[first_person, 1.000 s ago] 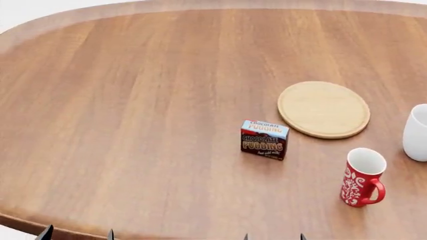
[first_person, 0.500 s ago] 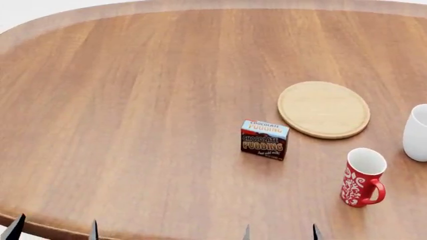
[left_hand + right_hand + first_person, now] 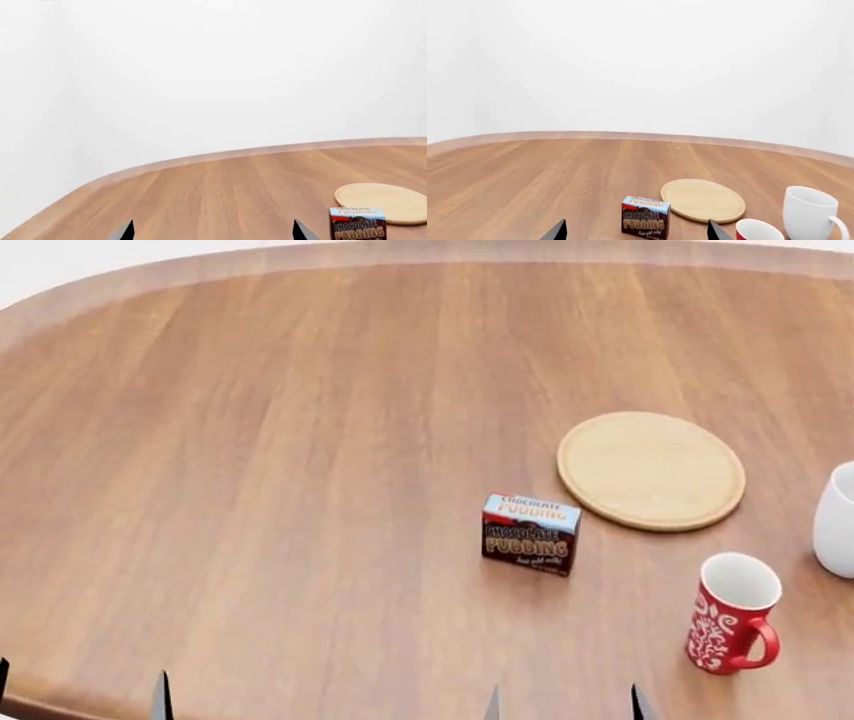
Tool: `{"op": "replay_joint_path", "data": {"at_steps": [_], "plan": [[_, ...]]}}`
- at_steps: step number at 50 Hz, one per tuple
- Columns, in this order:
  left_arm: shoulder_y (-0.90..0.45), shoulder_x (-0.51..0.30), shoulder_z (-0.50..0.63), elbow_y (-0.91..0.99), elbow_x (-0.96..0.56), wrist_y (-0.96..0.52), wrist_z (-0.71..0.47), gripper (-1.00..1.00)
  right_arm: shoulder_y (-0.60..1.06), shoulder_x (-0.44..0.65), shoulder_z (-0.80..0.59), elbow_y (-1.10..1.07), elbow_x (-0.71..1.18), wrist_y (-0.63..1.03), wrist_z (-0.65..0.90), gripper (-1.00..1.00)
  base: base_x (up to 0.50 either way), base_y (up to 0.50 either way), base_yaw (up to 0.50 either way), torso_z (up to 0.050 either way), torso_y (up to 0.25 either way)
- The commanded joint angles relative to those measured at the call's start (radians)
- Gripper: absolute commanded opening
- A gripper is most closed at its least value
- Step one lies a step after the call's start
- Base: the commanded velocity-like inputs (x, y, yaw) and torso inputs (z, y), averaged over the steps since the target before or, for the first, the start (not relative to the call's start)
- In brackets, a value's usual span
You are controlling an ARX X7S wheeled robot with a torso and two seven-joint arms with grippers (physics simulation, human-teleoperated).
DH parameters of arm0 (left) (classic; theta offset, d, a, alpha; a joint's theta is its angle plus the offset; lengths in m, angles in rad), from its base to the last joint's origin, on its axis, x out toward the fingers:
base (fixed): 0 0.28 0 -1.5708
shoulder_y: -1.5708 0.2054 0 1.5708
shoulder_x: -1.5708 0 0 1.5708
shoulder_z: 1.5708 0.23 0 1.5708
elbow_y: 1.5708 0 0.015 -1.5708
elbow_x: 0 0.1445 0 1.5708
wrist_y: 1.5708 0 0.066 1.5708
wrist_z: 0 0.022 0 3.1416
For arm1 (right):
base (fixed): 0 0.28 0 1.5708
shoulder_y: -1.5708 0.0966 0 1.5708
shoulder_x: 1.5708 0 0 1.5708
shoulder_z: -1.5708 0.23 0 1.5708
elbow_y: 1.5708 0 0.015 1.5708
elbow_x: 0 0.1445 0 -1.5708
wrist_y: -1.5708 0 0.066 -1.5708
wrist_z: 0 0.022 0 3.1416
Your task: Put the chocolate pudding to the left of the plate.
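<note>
The chocolate pudding (image 3: pixel 531 533) is a small brown box with a light blue top, standing upright on the wooden table just near-left of the plate (image 3: pixel 650 471), a pale round wooden disc. It also shows in the right wrist view (image 3: pixel 645 217) with the plate (image 3: pixel 702 200) behind it, and in the left wrist view (image 3: pixel 357 224) beside the plate (image 3: pixel 385 201). My left gripper (image 3: pixel 80 695) and right gripper (image 3: pixel 562 705) show only as fingertips at the table's near edge. Both are open and empty, well short of the box.
A red patterned mug (image 3: pixel 730 613) stands near-right of the box, and a white mug (image 3: pixel 838 519) stands at the right edge beyond it. Both show in the right wrist view, red mug (image 3: pixel 758 230) and white mug (image 3: pixel 812 211). The table's near edge (image 3: pixel 54 695) is rounded.
The head view has shifted so the objects sit slightly lower in frame. The left fingertips have moved left and both pairs of fingertips have spread wider apart.
</note>
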Motion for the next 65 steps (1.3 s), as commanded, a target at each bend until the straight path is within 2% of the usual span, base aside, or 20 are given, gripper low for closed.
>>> {"op": "replay_joint_path", "data": {"at_steps": [1,24,65], "plan": [[-0.001,-0.007,0.006,0.003,-0.002,-0.001,-0.009,1.00,0.005,0.012,-0.009,0.002,0.008,0.005,0.011,1.00,0.07,0.00,0.00,0.000,0.000],[-0.010,-0.026,0.035,-0.009,-0.020,-0.001,-0.022,1.00,0.010,0.035,-0.024,-0.003,0.035,0.026,0.023,1.00,0.07,0.00,0.00,0.000,0.000],[-0.023,-0.054,0.057,-0.027,-0.044,0.004,-0.060,1.00,0.011,0.061,-0.052,-0.001,0.036,0.005,0.055,1.00,0.23,0.00,0.00,0.000,0.000]]}}
